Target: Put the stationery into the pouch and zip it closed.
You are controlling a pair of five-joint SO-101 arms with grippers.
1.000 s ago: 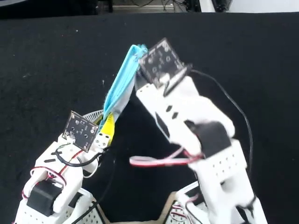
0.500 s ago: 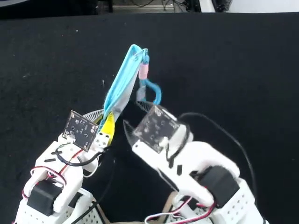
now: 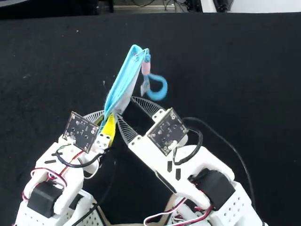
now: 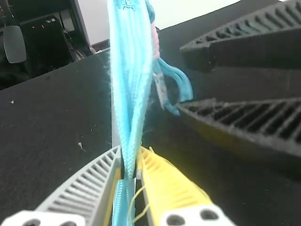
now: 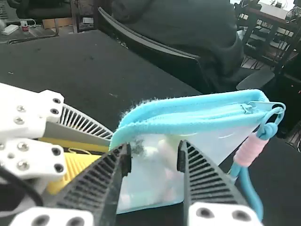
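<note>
**High view.** Pouch [image 3: 123, 82]: blue, edge-on, one end pinched between the left gripper [image 3: 109, 126] fingers and the rest running away from them over the black table [image 3: 235, 61]. Right gripper [image 3: 126, 107]: 2 fingers apart, both to the right of the pouch's lower part just beyond the left fingertips. Pull loop [image 3: 159, 87] with pink bead [image 3: 146, 68]: hangs at the pouch's far end, beyond both grippers.

**Left wrist view.** Left gripper [image 4: 128, 160]: grey and yellow fingers clamped on the pouch [image 4: 129, 70] seam. This view alone shows how narrow that bite is. The right gripper's 2 dark fingers [image 4: 244, 122] stand open to one side, near the loop.

**Right wrist view.** Right gripper [image 5: 153, 155]: jaws spread, nothing between them, pouch [image 5: 202, 136] just past the fingertips. This view alone shows the pouch side-on: clear panel, pale items inside too blurred to name, zip slider [image 5: 247, 108] at the end farthest from the left fingers. The zip looks closed.

**Hazards.**
- With 1 thin clamp carrying the whole pouch, a nudge from the right fingers could tug the seam free.
- Closing on the panel instead of the pull could crush the contents.
- The loose loop could snag a fingertip.
</note>
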